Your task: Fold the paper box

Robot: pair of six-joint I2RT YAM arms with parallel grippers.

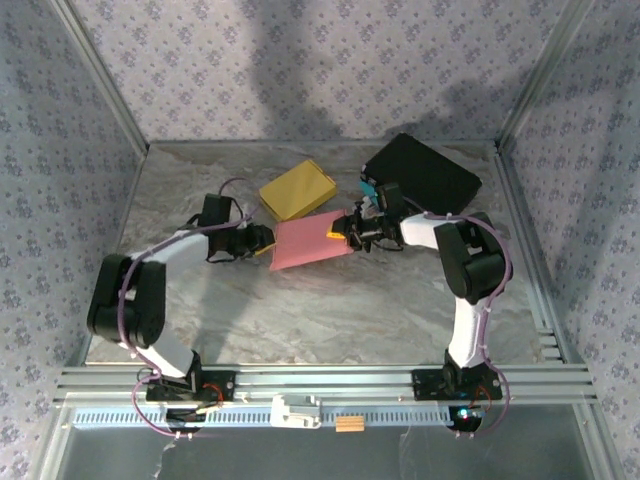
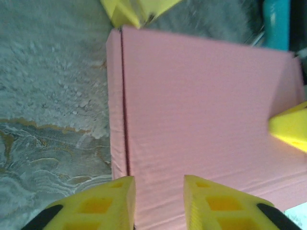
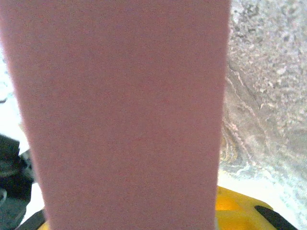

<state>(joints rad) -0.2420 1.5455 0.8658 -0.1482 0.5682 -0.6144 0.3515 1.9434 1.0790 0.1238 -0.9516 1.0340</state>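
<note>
Grey marbled table (image 1: 300, 310), flat pink paper box (image 1: 310, 242), one edge creased

The left arm (image 1: 130, 300) and the right arm (image 1: 468, 262) look the same to me: bulky black joint housings with smooth white links between them. A thin purple cable (image 1: 507, 263) runs in loose loops along each arm, down to the black bases (image 1: 175, 385). The left gripper (image 2: 159, 187) has bright yellow fingers (image 2: 103, 206) with square recessed pockets and black parts behind. The right gripper (image 1: 347, 235) has yellow fingers too.
</note>
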